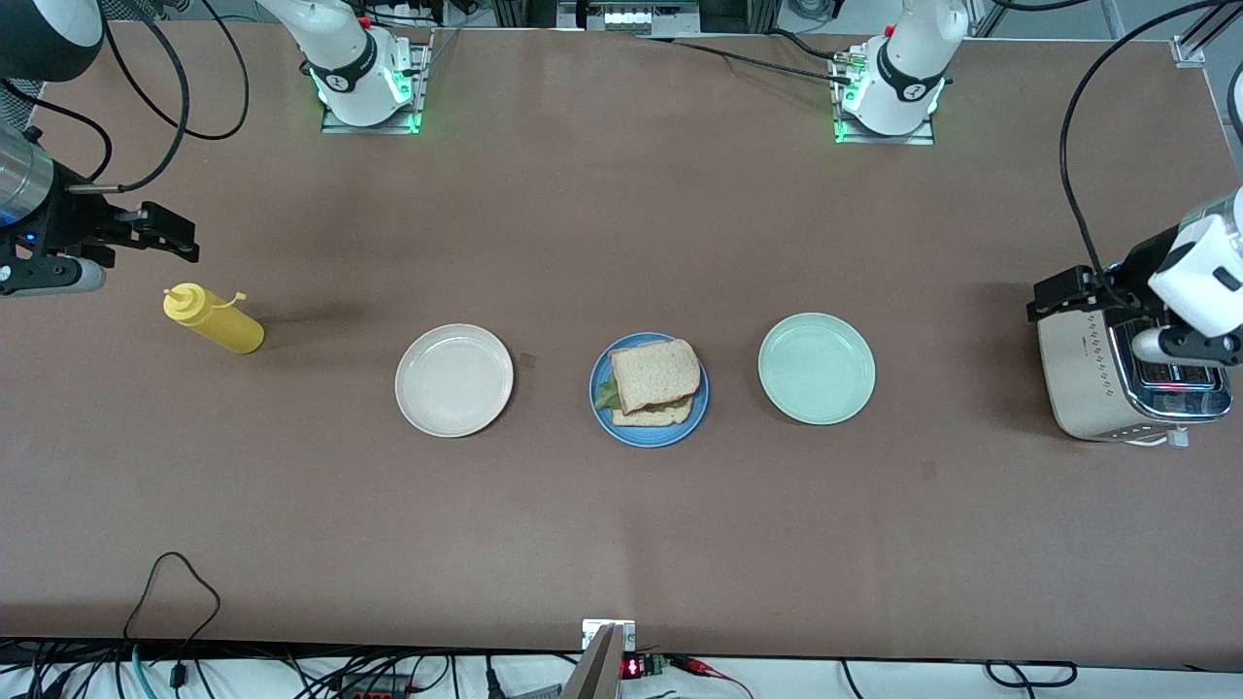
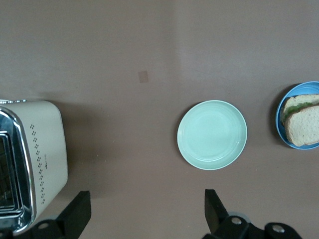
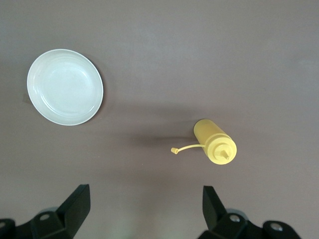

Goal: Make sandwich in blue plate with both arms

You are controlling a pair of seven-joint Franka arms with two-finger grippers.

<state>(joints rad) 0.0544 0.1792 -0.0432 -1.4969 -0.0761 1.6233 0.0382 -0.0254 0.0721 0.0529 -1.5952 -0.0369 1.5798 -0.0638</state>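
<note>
The sandwich [image 1: 655,381] sits stacked on the blue plate [image 1: 604,413] mid-table; the left gripper [image 2: 144,211] and right gripper [image 3: 144,209], both open and empty, hang at opposite table ends, the left one nearer the sandwich.

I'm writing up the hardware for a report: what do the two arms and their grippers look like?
Both arms are white, rounded and jointed, with black bands and green lights at the bases. Loose black cables loop off each. The left gripper and the right gripper are black, each with two wedge-shaped fingers. The right arm's wrist has a silver metal cylinder and a small blue light.
</note>
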